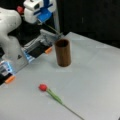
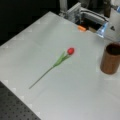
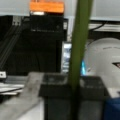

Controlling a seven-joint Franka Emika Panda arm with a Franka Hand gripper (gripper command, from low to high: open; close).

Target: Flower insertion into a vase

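The arm's white links (image 1: 10, 32) stand at a front view's left, beyond the table's far-left edge. The gripper (image 1: 43, 15), white with blue finger parts, hangs high above the table's far edge near that view's top. In the wrist view its dark fingers (image 3: 58, 87) close on a thin green stem (image 3: 78, 42).

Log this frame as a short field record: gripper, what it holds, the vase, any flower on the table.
gripper: raised at a front view's top left, above and behind the vase
held: a green stem runs up between the fingers in the wrist view; its red flower head is visible at a front view's top left
vase: brown cylinder, upright on the grey table, nothing visible in it
loose flower: red tulip lying flat on the table, apart from the vase
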